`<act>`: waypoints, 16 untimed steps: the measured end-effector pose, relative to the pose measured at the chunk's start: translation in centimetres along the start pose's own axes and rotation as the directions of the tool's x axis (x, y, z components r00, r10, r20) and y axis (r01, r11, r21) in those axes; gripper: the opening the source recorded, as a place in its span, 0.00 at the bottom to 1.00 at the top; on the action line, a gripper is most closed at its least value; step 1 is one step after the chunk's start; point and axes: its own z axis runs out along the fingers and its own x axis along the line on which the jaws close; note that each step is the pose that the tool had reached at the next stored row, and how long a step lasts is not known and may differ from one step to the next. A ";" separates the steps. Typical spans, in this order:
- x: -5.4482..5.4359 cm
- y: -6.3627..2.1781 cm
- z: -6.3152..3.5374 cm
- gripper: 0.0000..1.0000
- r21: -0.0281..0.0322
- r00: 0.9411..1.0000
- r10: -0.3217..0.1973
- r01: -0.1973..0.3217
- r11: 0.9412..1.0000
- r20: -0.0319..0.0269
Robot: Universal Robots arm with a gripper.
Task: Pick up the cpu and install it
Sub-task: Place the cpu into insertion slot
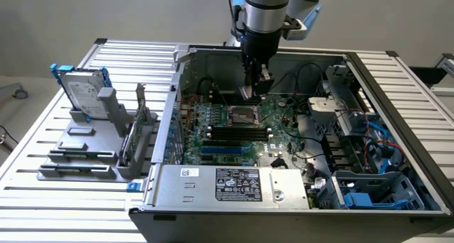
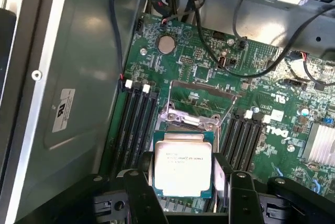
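The cpu (image 2: 183, 166), a small square chip with a silver-grey top plate and printed text, sits between my gripper's (image 2: 183, 185) two black fingers (image 2: 142, 174), which are shut on its edges. It hangs just above the green motherboard (image 2: 251, 56), close to the metal-framed socket (image 2: 194, 108), whose frame stands lifted with the hollow centre showing. In the exterior view my gripper (image 1: 255, 90) reaches down into the open computer case (image 1: 397, 94), slightly behind the socket (image 1: 245, 114).
Black memory slots (image 2: 135, 124) flank the socket on both sides. Black cables (image 2: 209, 51) loop over the board behind it. A silver hard drive with blue bracket (image 1: 82, 91) stands on a grey rack at the exterior view's left. The power supply (image 1: 234, 184) lies at the case front.
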 end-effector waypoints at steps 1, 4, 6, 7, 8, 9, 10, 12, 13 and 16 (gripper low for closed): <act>0.0 -0.02 0.17 0.55 -0.001 1.000 0.011 -0.011 1.000 0.001; 0.0 -0.21 0.71 0.55 -0.002 0.999 0.033 -0.033 0.999 0.003; 0.0 -0.36 1.06 0.55 -0.002 0.999 0.046 -0.046 0.999 0.005; 0.0 -0.43 1.24 0.55 -0.002 0.999 0.053 -0.053 0.999 0.006; 0.0 -0.49 1.43 0.55 -0.003 0.998 0.062 -0.062 0.998 0.006; 0.0 -0.53 1.61 0.55 -0.003 0.997 0.070 -0.070 0.998 0.007; 0.0 -0.57 1.80 0.55 -0.004 0.997 0.080 -0.080 0.997 0.008; 0.0 -0.63 2.16 0.55 -0.005 0.995 0.102 -0.101 0.995 0.009; 0.0 -0.65 2.34 0.55 -0.006 0.994 0.112 -0.112 0.994 0.010; 0.0 -0.74 2.89 0.55 -0.008 0.989 0.145 -0.145 0.989 0.013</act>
